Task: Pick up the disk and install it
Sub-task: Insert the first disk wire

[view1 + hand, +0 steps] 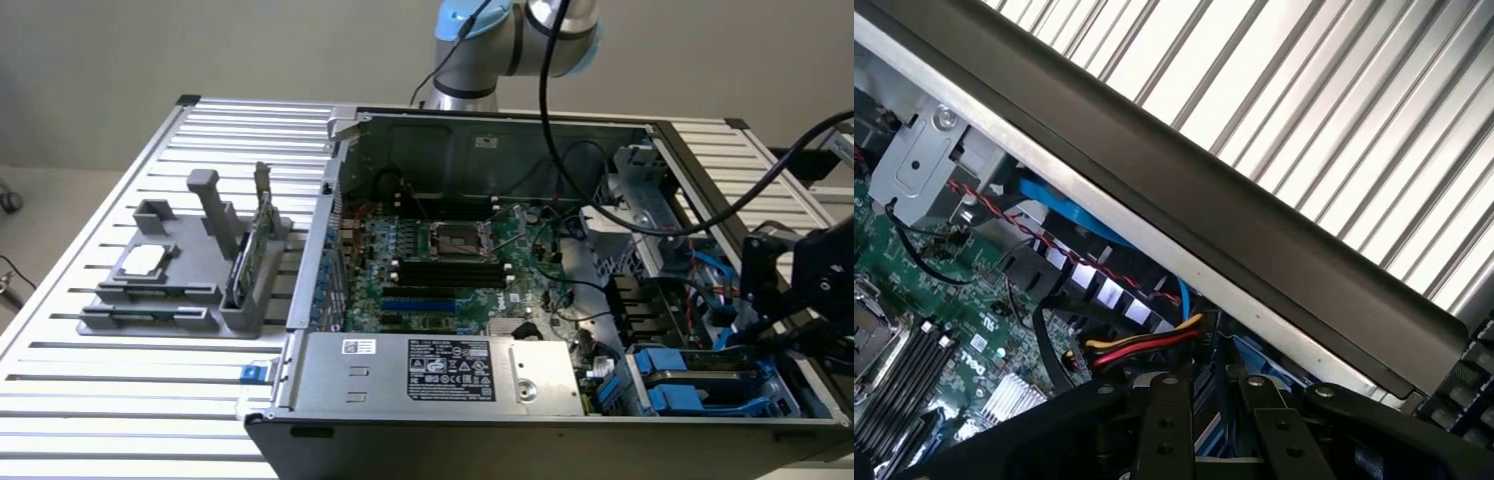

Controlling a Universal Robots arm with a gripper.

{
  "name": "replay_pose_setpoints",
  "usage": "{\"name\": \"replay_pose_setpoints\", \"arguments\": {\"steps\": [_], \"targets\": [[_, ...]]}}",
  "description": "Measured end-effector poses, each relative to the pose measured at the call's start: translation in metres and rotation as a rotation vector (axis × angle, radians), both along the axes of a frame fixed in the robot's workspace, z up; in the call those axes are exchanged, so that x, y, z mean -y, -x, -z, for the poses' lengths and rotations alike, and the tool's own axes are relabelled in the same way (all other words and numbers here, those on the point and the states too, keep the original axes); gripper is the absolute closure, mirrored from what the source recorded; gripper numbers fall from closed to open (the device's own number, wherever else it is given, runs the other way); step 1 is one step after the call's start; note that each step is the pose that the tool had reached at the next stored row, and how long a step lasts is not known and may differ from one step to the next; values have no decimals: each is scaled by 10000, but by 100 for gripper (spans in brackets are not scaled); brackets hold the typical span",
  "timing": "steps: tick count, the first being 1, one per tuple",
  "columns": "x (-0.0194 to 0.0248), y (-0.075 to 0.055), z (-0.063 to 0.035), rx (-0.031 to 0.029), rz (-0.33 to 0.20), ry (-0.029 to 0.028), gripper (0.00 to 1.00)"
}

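**Scene at the drive bay.** The slatted table (pixel 160 400) carried an open computer case (pixel 481 140), lying on its side with the interior facing up. Inside it lay the motherboard (pixel 441 270), with the power supply (pixel 441 370) along the near edge. A grey fixture (pixel 174 300) stood apart from the case, toward the exterior view's left.

My gripper (pixel 787 330) hung at the exterior view's right, over the case's side wall (pixel 1254 230) and just above the near corner bay. I could not tell whether my jaws were closed on anything. A strip of blue showed ahead of them in the wrist view, but no grip could be read from it.

The disk (pixel 701 385), as I judged it, was the blue-framed unit sitting in that corner bay, just beside me. Its label was not visible, so this identification was tentative.

**Hazards, as I judged them.**
- The side wall lay close beneath my wrist, so any sideways drift could have struck it.
- The red, yellow and black wire bundle (pixel 1144 345) and the blue cable (pixel 1069 215) ran next to the bay. Either could have snagged on the carrier or been pinched under it.
- A carrier entering its rails tilted would probably have jammed short of seating.
- My own black hose (pixel 641 225) draped across the open case and could have caught on the sheet metal.
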State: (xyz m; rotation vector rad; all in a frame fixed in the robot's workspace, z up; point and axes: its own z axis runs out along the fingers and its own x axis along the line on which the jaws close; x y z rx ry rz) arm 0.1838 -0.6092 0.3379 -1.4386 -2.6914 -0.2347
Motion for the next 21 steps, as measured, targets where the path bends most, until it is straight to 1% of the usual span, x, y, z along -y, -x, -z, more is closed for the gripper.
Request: {"name": "replay_pose_setpoints", "arguments": {"steps": [11, 12, 13, 14, 16, 19, 21], "targets": [[-4, -22, 15, -121, 90, -5, 76], [-4, -24, 17, -134, 98, -7, 78], [-4, -26, 17, -149, 105, -5, 78], [-4, -27, 17, -165, 114, -4, 83], [-4, -28, 17, -196, 134, -4, 83], [-9, -28, 17, -212, 197, -4, 83], [-9, -25, 13, -222, 277, -22, 83]]}}
